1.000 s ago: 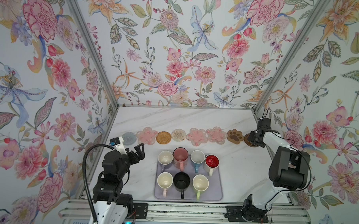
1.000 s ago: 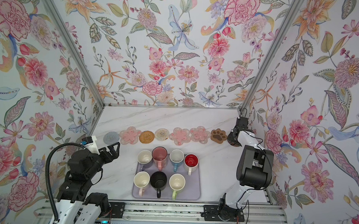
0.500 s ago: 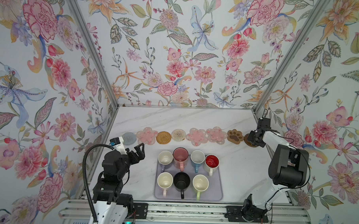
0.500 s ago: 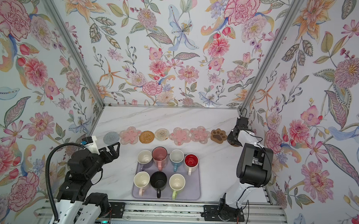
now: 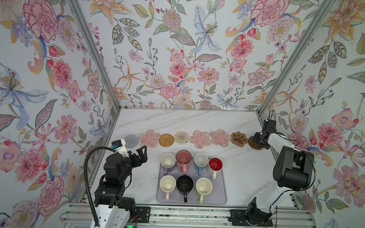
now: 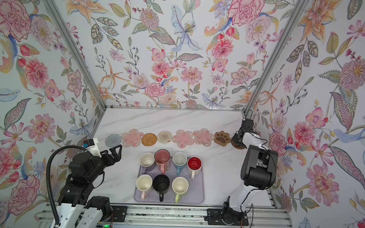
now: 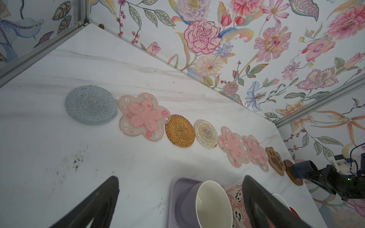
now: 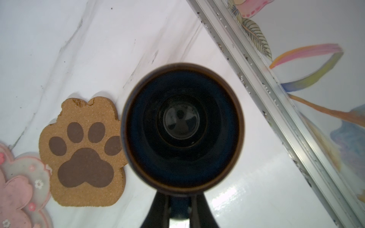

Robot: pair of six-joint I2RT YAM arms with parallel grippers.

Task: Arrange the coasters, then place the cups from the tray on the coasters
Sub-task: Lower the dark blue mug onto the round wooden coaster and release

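Eight coasters lie in a row, from the grey round one (image 5: 131,140) to the paw (image 5: 239,138) and the brown disc (image 5: 254,144). My right gripper (image 5: 258,140) is shut on the handle of the small navy cup (image 8: 182,126), which is over the brown disc (image 7: 292,173); whether it rests on it I cannot tell. The lavender tray (image 5: 222,195) holds several cups, among them lavender (image 5: 168,161), pink (image 5: 183,158), black (image 5: 184,184) and the red-inside one (image 5: 215,164). My left gripper (image 5: 139,153) hangs open and empty left of the tray, its fingers (image 7: 106,197) wide apart.
The right wall and its metal rail (image 8: 276,94) run close beside the navy cup. Bare marble table (image 5: 187,121) lies behind the coaster row. The left wall stands close to the grey coaster (image 7: 90,107).
The right gripper with the navy cup has shifted only slightly at the brown disc. The left arm has not moved.
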